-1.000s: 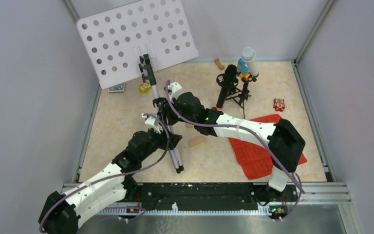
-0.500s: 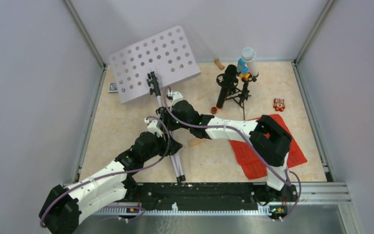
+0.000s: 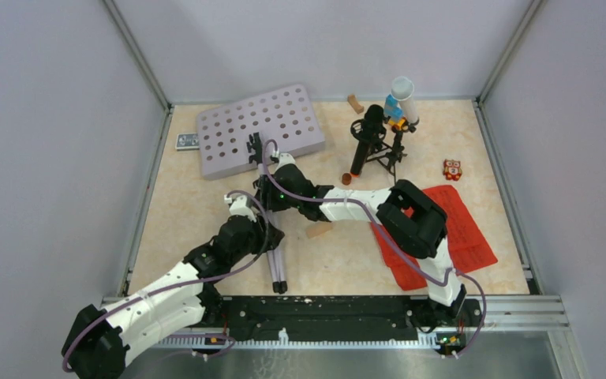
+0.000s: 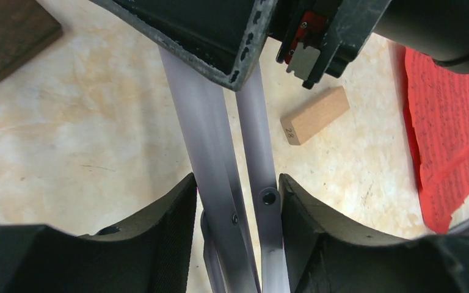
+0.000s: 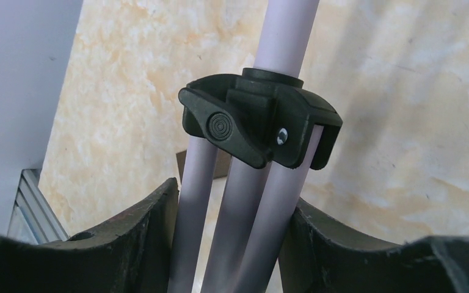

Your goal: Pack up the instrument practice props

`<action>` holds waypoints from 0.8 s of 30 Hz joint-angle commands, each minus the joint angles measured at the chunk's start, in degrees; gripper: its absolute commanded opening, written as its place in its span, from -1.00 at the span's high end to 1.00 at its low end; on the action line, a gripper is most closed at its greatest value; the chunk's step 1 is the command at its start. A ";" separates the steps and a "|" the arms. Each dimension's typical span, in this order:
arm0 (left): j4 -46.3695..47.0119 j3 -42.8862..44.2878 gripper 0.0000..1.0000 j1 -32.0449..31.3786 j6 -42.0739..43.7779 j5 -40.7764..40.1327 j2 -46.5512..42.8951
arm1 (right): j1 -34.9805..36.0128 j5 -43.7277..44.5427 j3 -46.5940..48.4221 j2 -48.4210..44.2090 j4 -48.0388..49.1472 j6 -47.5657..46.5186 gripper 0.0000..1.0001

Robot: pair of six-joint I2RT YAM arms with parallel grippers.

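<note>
Left end effector (image 3: 271, 235) is closed on the folded legs of the silver tripod (image 3: 275, 264), near the middle of the marbled beige tabletop (image 3: 197, 205); in its wrist view we see its dark fingers (image 4: 171, 213) pressed against the outer tubes on either side, with the tubes running away between them; the right end effector (image 3: 268, 193) grips the same tripod just beyond, farther from us, its fingers (image 5: 152, 213) hugging the bundle of pale tubes just short of the black plastic collar (image 5: 259, 122) that gathers them round the centre pole; the two end effectors sit close together along the stand; the tripod lies down, feet toward the near edge and head toward the far left; at its far end the grey perforated music-stand plate (image 3: 237, 130) lies low and face-up at the far left of the tabletop; whether it rests fully flat we cannot tell; a pale wooden block (image 3: 318, 230) lies just right of the legs, apart from them; the red cloth is spread on the near right, partly under the right arm; at the far side, right of the plate, the black microphone with an orange end (image 3: 365, 134) sits tilted on the small black tripod (image 3: 387, 158); the white tube (image 3: 405, 96) stands just beyond them, near the far wall.
</note>
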 commanded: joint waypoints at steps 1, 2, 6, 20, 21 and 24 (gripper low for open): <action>-4.70 3.53 0.38 0.57 2.93 -6.44 -1.05 | -3.78 1.07 6.70 0.83 7.92 -11.50 1.00; -5.18 4.14 0.17 0.57 3.00 -7.25 -0.79 | -4.08 0.92 7.47 1.63 7.54 -11.54 0.93; -8.44 8.16 -0.65 0.64 3.92 -9.98 0.80 | -6.21 -0.13 10.68 3.84 6.26 -11.34 0.63; -22.05 21.33 -0.97 0.67 8.25 -15.15 -2.65 | -7.95 2.18 1.92 -8.33 0.54 -22.24 -0.67; -22.32 22.57 -0.97 0.74 9.14 -14.60 -2.83 | -7.95 3.33 0.08 -10.72 0.12 -23.25 -0.68; -24.28 26.97 -0.97 0.70 13.83 -14.42 -2.69 | -7.95 5.37 -2.23 -17.08 -7.11 -25.62 -0.70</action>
